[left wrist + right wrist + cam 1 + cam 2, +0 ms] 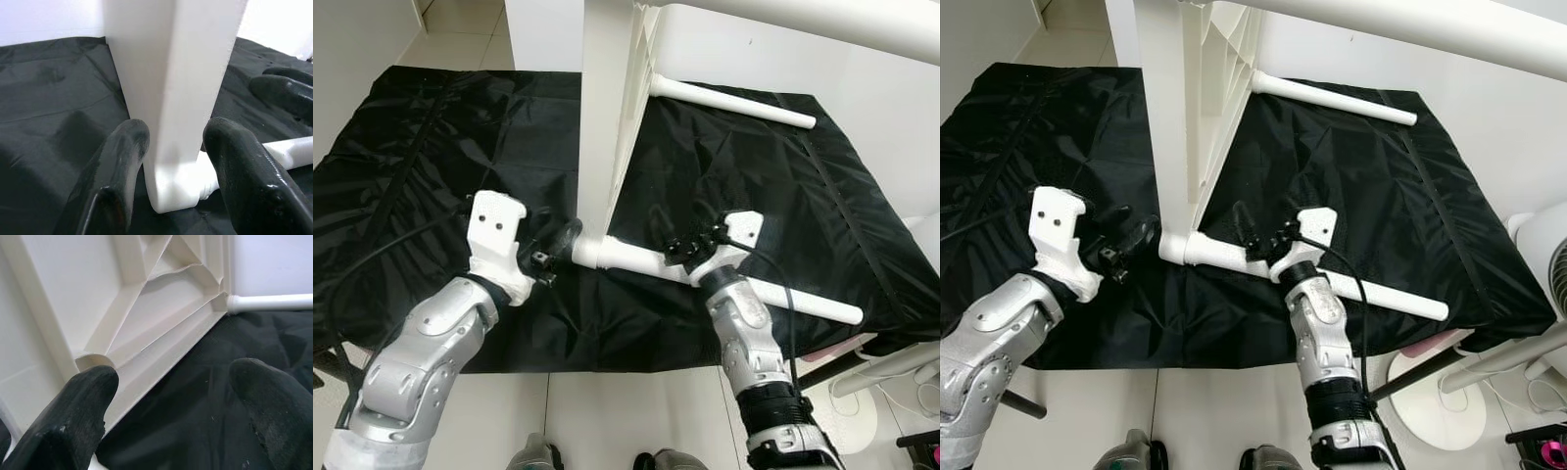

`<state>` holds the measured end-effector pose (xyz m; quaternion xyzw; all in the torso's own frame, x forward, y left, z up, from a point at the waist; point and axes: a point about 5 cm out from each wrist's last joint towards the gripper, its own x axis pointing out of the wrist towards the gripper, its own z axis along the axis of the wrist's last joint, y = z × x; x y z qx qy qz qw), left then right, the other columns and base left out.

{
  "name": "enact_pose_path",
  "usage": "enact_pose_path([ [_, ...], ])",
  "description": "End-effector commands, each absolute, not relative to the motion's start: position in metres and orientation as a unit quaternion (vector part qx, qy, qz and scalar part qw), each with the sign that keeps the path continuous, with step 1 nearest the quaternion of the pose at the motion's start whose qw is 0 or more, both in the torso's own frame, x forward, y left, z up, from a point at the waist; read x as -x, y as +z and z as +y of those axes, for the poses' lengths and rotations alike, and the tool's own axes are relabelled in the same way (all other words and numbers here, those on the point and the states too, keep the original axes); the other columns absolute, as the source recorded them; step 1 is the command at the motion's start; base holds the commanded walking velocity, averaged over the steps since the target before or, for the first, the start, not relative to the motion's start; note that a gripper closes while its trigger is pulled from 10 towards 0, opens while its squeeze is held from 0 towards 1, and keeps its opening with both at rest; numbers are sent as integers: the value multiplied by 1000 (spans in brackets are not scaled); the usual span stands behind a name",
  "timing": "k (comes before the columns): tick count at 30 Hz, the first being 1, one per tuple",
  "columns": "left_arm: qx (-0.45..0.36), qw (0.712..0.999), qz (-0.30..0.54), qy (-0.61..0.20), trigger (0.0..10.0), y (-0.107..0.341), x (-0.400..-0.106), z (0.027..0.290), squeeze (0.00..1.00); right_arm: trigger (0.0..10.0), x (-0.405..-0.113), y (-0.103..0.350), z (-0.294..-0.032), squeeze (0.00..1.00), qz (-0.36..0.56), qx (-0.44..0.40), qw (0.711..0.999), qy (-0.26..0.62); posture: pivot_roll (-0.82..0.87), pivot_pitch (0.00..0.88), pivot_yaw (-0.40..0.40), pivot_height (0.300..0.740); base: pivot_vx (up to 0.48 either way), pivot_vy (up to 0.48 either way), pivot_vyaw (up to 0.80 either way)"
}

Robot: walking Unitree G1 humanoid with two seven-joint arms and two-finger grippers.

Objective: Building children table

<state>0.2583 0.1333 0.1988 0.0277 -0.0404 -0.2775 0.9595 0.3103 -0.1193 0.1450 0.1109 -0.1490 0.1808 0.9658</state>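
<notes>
Risking a slip at the socket: if the leg point(636, 260) twists off-axis while the tabletop point(607, 117) stands on edge, the joint could bind or the top could tip over onto the cloth point(440, 166). Left gripper point(553, 257) sits at the tabletop's lower corner, jaws apart and just short of its edge, not visibly squeezing. Right gripper point(690, 247) is above the leg just beside that corner; its jaws are open, not touching the leg. Tabletop white plastic, ribbed underside, upright on the cloth. Second leg point(734, 103) already in the far corner, lying out across the cloth
</notes>
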Motion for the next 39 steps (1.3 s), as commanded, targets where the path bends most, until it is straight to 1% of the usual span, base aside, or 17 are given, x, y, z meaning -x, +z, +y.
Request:
enact_pose_path([
  [1,-38,948,-32,-316,10000,195,-258,127,0,10000,-309,144,-125,0,-145,-115,968,170,27,81,-53,740,0,0,0],
  [2,-35,954,-27,-298,10000,194,-261,127,0,10000,-308,145,-127,0,-146,-113,969,167,27,81,-53,740,0,0,0],
  [6,-37,954,-31,-296,10000,195,-261,125,0,10000,-308,145,-131,0,-145,-112,970,162,25,80,-55,740,0,0,0],
  [7,-26,953,-32,-300,10000,197,-260,123,0,10000,-307,144,-134,0,-144,-110,971,159,25,80,-55,740,0,0,0],
  [8,-21,950,-39,-308,10000,199,-259,121,1000,10000,-307,144,-136,0,-142,-108,971,156,24,78,-56,740,0,0,0],
  [10,-21,950,-39,-308,10000,199,-259,121,1000,10000,-307,144,-136,0,-142,-108,971,156,24,78,-56,740,0,0,0],
  [12,-23,944,-44,-325,10000,203,-255,118,1000,10000,-304,142,-142,0,-136,-100,974,150,24,71,-56,740,0,0,0],
  [19,-28,943,-50,-327,10000,205,-253,116,1000,10000,-303,140,-147,0,-131,-94,976,145,24,65,-61,740,0,0,0],
  [25,-32,948,-65,-310,10000,210,-257,111,1000,10000,-302,138,-153,0,-123,-86,979,138,25,56,-69,740,0,0,0],
  [32,-22,960,-86,-267,10000,219,-269,101,1000,10000,-305,139,-156,0,-122,-84,980,130,21,35,-70,740,0,0,0],
  [33,-31,963,-90,-253,10000,221,-273,99,784,10000,-306,141,-156,0,-125,-84,980,128,20,33,-69,740,0,0,0],
  [34,-39,965,-92,-244,10000,222,-275,98,322,10000,-307,142,-156,0,-128,-84,980,127,20,33,-69,740,0,0,0],
  [35,-39,965,-92,-244,10000,222,-275,98,322,10000,-307,142,-156,0,-128,-84,980,127,20,33,-69,740,0,0,0],
  [36,-45,966,-97,-235,10000,224,-278,97,0,10000,-308,143,-157,0,-130,-84,980,123,19,31,-66,740,0,0,0],
  [39,-40,969,-107,-220,10000,231,-285,97,0,10000,-309,144,-158,0,-131,-83,981,118,17,39,-62,740,0,0,0],
])
